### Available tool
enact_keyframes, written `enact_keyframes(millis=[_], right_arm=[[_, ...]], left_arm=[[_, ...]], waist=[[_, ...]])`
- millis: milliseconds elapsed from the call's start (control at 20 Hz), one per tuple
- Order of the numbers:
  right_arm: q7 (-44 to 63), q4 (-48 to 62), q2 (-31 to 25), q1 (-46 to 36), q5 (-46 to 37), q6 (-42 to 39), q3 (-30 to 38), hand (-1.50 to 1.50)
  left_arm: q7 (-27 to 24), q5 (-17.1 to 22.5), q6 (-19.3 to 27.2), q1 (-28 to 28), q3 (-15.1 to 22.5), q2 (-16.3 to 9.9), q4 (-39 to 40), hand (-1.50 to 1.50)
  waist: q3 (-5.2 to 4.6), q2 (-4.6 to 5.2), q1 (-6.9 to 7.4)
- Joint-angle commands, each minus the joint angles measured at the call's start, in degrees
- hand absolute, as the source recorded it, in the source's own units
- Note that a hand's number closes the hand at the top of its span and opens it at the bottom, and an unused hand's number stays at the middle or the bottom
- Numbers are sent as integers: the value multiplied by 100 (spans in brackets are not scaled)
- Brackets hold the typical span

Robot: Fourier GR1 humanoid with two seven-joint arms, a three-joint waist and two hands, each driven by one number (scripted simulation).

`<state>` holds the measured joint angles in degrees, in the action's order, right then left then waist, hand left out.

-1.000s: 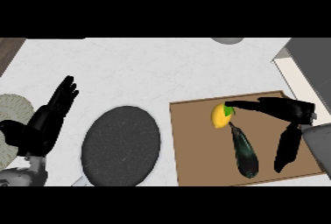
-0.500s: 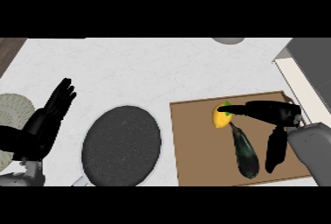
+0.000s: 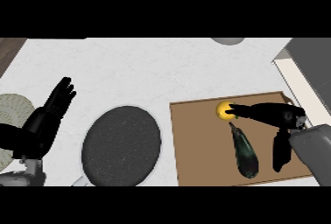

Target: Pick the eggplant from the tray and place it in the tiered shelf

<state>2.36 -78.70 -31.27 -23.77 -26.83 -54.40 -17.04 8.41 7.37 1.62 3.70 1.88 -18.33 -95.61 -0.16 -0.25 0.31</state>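
A dark, long eggplant (image 3: 244, 151) lies lengthwise on the brown tray (image 3: 197, 144) at the right, with a yellow fruit (image 3: 224, 109) just beyond its stem end. My right hand (image 3: 275, 119) hovers over the tray, open, fingers spread: some reach left over the yellow fruit, while another points down along the eggplant's right side. Nothing is between its fingers. My left hand (image 3: 42, 124) rests open at the far left, fingers up. A corner of the grey tiered shelf (image 3: 304, 65) shows at the upper right edge.
A dark oval frying pan sits left of the tray. A pale round object (image 3: 12, 114) lies partly behind my left hand. A grey round thing (image 3: 227, 40) peeks in at the top edge. White counter stretches across the middle and back.
My right hand has slid down and left over the tray, closer to the eggplant. The left hand has barely shifted.
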Motion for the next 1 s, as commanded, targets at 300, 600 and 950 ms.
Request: enact_keyframes(millis=[300,600,950], right_arm=[[-353,338,379,220,-764,153,-232,-150],[-858,757,192,281,-1020,200,-337,-150],[-1225,845,92,584,-1161,269,-495,-150]], left_arm=[[-233,-69,-330,-40,-294,119,288,0],[139,-213,-211,282,-244,200,180,0],[90,-175,-361,19,-257,222,35,0]], waist=[[16,31,-9],[18,42,-7],[18,37,3]])
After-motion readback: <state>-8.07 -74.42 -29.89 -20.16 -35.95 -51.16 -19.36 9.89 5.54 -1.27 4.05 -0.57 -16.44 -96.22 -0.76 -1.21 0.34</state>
